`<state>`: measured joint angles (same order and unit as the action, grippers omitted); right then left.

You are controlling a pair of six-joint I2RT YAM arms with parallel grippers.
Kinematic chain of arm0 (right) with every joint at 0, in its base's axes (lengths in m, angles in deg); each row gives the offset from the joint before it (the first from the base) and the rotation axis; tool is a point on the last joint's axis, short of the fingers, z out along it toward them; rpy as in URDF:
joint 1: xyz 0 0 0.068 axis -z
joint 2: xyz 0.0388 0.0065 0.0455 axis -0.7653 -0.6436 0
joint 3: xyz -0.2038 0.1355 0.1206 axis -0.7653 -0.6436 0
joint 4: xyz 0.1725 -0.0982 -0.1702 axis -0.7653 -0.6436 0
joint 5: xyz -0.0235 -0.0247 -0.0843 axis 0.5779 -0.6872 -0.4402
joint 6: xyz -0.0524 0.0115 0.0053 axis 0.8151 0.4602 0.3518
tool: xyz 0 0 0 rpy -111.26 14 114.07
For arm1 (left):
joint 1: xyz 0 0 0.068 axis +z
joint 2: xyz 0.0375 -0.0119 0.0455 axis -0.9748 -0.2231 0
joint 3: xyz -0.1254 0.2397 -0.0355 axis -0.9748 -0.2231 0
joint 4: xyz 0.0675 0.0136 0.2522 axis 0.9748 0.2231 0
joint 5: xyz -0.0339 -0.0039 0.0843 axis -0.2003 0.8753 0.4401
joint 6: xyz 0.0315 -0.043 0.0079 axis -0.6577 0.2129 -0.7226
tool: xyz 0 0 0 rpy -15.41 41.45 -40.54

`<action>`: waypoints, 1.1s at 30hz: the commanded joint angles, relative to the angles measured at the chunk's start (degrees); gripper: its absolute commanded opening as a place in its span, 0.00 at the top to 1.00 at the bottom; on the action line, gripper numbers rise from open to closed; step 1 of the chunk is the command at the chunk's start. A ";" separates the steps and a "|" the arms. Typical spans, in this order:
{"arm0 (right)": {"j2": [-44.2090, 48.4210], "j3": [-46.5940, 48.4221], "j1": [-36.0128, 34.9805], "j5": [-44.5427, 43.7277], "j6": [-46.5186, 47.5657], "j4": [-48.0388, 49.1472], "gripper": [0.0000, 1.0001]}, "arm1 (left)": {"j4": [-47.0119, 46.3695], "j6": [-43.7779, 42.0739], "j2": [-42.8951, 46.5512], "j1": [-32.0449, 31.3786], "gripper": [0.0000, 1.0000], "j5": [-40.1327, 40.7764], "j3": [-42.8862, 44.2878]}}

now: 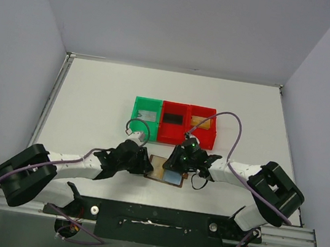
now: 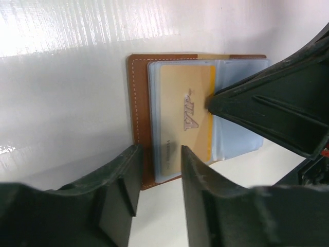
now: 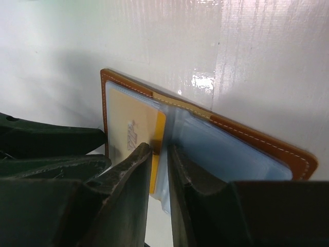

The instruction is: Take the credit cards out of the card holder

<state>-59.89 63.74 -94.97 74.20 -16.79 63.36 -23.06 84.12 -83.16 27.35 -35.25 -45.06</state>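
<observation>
Beyond the black base rail (image 1: 151, 218), each arm (image 1: 75, 161) has white links, black joints, a lilac cable (image 1: 238, 139); the right gripper (image 3: 158, 150) is matte black.

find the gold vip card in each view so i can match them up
Top external: gold card low centre, in the left half of the open card holder, on the near side of the middle red bin.
Left wrist: gold card at centre, "VIP" readable.
Right wrist: gold card left of centre, seen at a slant.
Shared landmark: the holder's brown stitched rim.
</observation>
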 commanded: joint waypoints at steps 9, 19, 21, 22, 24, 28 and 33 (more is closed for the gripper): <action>-1.89 2.43 -0.66 1.43 0.85 1.69 0.87 | 0.16 -2.09 -1.66 -0.28 0.88 -1.60 3.35; 1.97 1.96 -0.51 1.71 3.15 -0.18 1.00 | 4.07 -2.52 -1.12 -0.26 1.00 -0.11 4.40; 2.61 1.65 -0.36 1.72 3.46 -0.59 1.00 | 3.79 -2.44 -0.96 -0.29 1.00 -0.12 4.06; 2.74 1.48 -0.24 1.70 3.47 -0.81 1.00 | 3.74 -2.43 -0.94 -0.26 1.00 -0.09 3.98; 3.23 1.05 0.02 1.61 3.50 -1.06 1.00 | 3.45 -2.35 -0.79 -0.28 1.00 -0.15 3.79; 3.60 0.57 0.39 2.02 3.68 -1.07 0.99 | 2.56 -2.25 -0.52 -0.31 1.00 -0.45 3.33; 1.81 1.82 -0.19 2.09 4.00 -1.54 0.76 | 1.82 -2.24 -0.02 -0.27 1.00 -1.08 2.98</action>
<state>-58.47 64.29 -94.91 75.66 -13.84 61.50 -19.17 82.55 -84.78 27.31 -35.55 -42.59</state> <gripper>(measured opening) 0.170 0.007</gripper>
